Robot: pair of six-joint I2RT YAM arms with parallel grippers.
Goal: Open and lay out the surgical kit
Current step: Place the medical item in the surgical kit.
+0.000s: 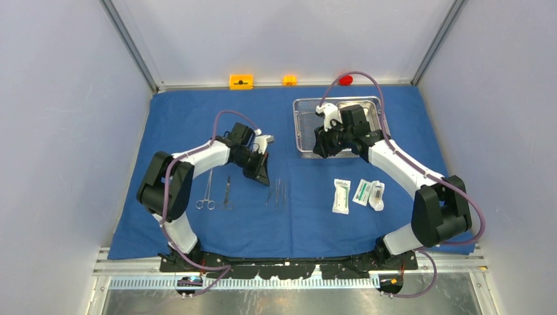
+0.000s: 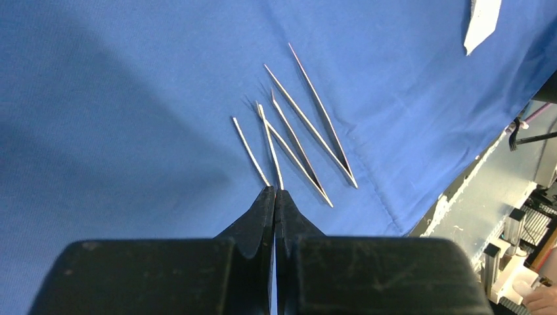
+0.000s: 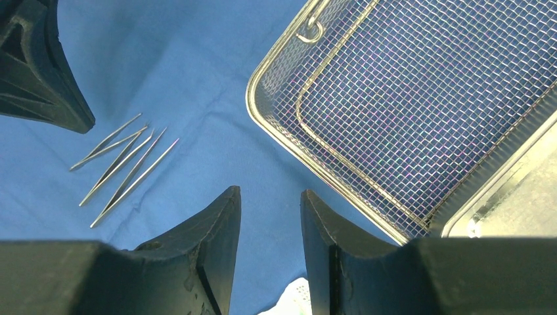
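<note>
The blue cloth (image 1: 197, 118) lies spread flat. On it rest scissors (image 1: 205, 194), forceps (image 1: 227, 191), three tweezers (image 1: 279, 193) (image 2: 309, 131) (image 3: 121, 164) and three white packets (image 1: 358, 195). The wire-mesh basket (image 1: 303, 125) (image 3: 394, 98) stands at the back right, with a steel tray (image 3: 506, 203) showing at its edge. My left gripper (image 1: 264, 178) (image 2: 274, 190) is shut and holds nothing. Its tips cover the near end of one pair of tweezers in the left wrist view. My right gripper (image 1: 322, 151) (image 3: 270, 197) is open and empty above the cloth, by the basket's near corner.
Two orange blocks (image 1: 241, 81) (image 1: 289, 80) and a red block (image 1: 345, 80) sit along the back edge, beyond the cloth. Grey walls close in both sides. A metal rail (image 1: 289, 282) runs along the near edge behind the arm bases.
</note>
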